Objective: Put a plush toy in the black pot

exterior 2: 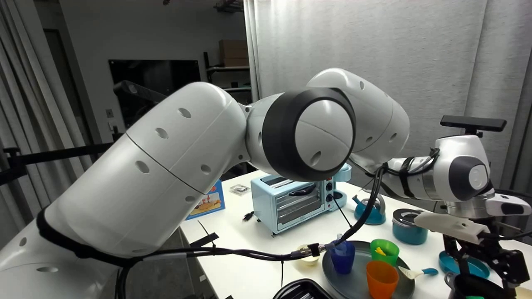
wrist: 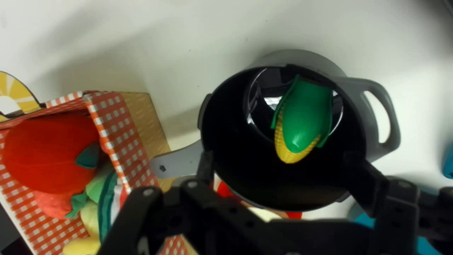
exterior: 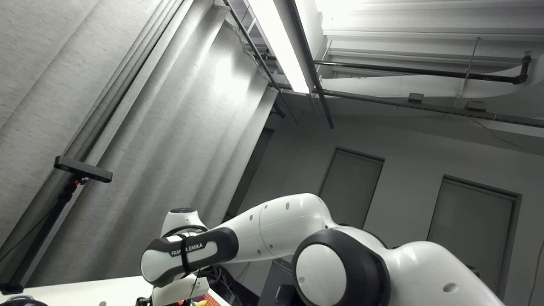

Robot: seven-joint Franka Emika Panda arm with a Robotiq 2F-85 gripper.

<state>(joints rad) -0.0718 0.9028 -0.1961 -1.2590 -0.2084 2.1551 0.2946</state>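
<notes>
Your claw (wrist: pixel 281 165) is spread wide over the black pot (wrist: pixel 230 141) and holds nothing. Note the green-and-yellow toy corn (wrist: pixel 304 120) inside the pot.

On the robot arm (exterior: pixel 293 225), "FRAN…A EMIKA" (exterior: pixel 195 247), one letter behind a black strap (exterior: pixel 184 256).

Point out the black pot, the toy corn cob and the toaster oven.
Black pot (wrist: pixel 226 134), wrist view: bare inner wall.
Toy corn cob (wrist: pixel 305 115), wrist view: green husk.
Toaster oven (exterior 2: pixel 299 207), in an exterior view: glass door.
</notes>
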